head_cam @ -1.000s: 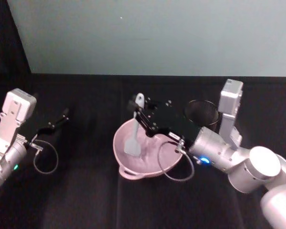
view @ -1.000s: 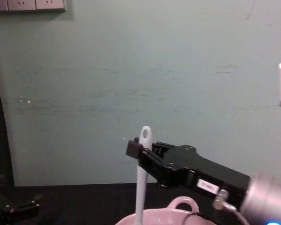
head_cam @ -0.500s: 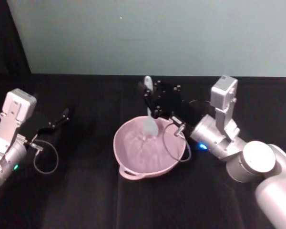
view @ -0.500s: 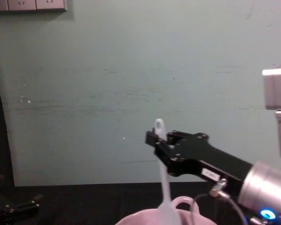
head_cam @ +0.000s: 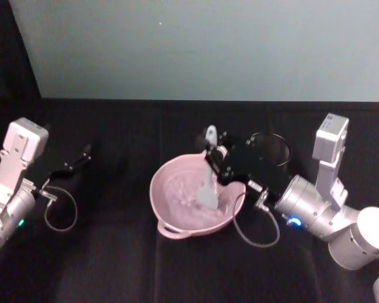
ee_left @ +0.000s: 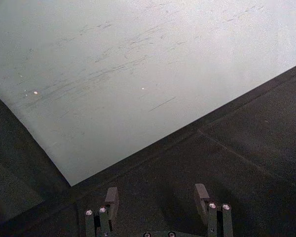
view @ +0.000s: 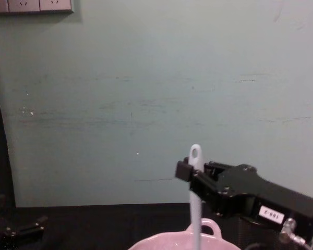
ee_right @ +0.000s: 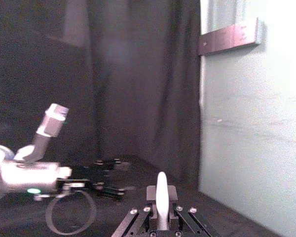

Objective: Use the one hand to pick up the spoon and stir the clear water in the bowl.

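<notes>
Over the glossy pink bowl (head_cam: pixel 163 184), right claw (head_cam: pixel 213 155) pinches the slim white spoon (head_cam: pixel 206 184); left claw (head_cam: pixel 81 156) idles spread

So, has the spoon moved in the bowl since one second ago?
Yes. In the head view the spoon, held by the right gripper, has swept from the left side of the bowl to about its middle.

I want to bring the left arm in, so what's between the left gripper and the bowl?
Nothing: in the head view the black table between left gripper and bowl is bare. The right gripper holds the spoon in it.
</notes>
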You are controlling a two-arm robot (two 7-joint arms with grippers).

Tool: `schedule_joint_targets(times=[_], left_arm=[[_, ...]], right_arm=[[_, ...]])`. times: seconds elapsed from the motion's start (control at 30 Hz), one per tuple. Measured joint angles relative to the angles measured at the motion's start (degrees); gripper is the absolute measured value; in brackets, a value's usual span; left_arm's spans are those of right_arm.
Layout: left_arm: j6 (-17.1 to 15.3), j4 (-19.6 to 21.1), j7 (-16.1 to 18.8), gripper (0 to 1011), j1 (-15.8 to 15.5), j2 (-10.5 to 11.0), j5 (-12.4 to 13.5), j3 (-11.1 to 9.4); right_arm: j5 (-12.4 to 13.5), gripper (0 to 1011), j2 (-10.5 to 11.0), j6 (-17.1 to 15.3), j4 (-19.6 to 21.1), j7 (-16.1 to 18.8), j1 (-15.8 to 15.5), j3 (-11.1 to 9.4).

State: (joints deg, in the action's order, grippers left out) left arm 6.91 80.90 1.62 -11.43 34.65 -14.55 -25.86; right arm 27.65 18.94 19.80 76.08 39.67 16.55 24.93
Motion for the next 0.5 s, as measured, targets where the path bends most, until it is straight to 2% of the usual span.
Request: schedule_joint_targets(times=[0.17, 0.27, 0.4, 0.43, 0.5], left_arm=[[0.0, 0.0, 0.0, 1011, 0.0, 0.0, 0.0, 0.0], [0.0, 0.0, 0.0, 1011, 0.0, 0.0, 0.0, 0.0], [0.0, 0.0, 0.0, 1011, 0.0, 0.0, 0.0, 0.0], [0.0, 0.0, 0.0, 1011, 0.0, 0.0, 0.0, 0.0], [0.0, 0.0, 0.0, 1011, 0.0, 0.0, 0.0, 0.0]], right_arm=[[2.4, 119, -0.5, -1.6, 0.9, 1.7, -0.6, 1.4], [2.8, 120, -2.0, -1.3, -0.2, 2.0, 0.1, 2.6], [1.3, 120, -4.4, 1.2, -3.6, 0.9, 2.1, 3.3], [1.3, 120, -4.4, 1.2, -3.6, 0.9, 2.1, 3.3], [-0.3, 119, -6.1, 3.6, -6.9, -0.4, 3.9, 3.3]])
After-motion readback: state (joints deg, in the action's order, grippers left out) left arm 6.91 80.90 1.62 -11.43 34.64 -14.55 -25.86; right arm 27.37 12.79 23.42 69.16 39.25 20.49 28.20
